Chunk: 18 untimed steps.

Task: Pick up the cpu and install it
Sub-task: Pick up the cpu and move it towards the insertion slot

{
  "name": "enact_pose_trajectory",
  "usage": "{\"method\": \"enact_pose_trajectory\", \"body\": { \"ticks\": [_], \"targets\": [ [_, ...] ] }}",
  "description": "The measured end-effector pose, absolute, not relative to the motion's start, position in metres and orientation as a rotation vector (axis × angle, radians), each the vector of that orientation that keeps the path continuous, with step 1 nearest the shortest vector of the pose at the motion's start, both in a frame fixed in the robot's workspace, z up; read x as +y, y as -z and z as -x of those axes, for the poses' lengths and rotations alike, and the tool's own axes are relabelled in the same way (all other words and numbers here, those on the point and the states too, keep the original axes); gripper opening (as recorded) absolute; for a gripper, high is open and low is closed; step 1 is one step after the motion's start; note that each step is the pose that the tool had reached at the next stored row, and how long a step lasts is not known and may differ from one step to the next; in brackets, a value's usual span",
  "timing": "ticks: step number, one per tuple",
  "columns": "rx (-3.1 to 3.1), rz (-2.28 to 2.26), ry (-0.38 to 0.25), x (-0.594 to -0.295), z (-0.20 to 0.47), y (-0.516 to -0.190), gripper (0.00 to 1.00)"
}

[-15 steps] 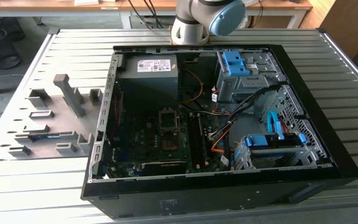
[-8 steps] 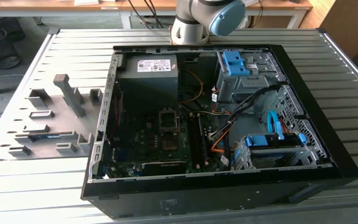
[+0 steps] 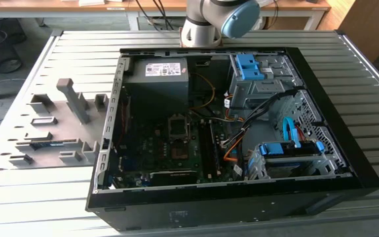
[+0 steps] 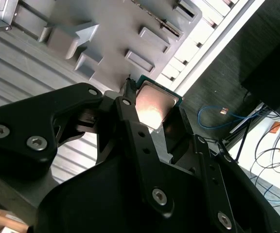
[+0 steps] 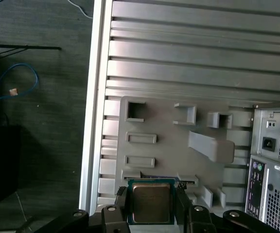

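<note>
Tool clamped on the cpu over the grey parts tray

In both wrist views the tool (image 5: 151, 209) (image 4: 152, 115) grips the cpu (image 5: 151, 202) (image 4: 154, 103) by two opposite edges. Its black fingers (image 5: 181, 206) press in from either side, and the dull metal face is turned toward the cameras. The chip hangs over the grey parts tray (image 5: 179, 136) on the slatted bench (image 5: 203, 48), beside the open computer case (image 3: 236, 123).

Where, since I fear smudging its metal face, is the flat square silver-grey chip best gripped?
By two opposite thin edges, from the sides. In the first wrist view the black gripper clamps the flat square cpu with its dull silver-grey face so, face left bare; thin and flat, it offers only edges.
</note>
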<state>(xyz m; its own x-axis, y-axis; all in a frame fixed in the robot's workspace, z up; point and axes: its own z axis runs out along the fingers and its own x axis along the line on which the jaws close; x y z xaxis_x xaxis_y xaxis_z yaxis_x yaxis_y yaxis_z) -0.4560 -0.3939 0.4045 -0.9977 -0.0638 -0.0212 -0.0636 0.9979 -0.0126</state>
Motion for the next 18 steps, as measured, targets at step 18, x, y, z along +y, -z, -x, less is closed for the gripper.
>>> {"method": "enact_pose_trajectory", "body": {
  "ticks": [18],
  "targets": [
    [3.119, 0.1, 0.019, -0.3939, 0.4542, -0.4125, 0.47]
  ]
}}
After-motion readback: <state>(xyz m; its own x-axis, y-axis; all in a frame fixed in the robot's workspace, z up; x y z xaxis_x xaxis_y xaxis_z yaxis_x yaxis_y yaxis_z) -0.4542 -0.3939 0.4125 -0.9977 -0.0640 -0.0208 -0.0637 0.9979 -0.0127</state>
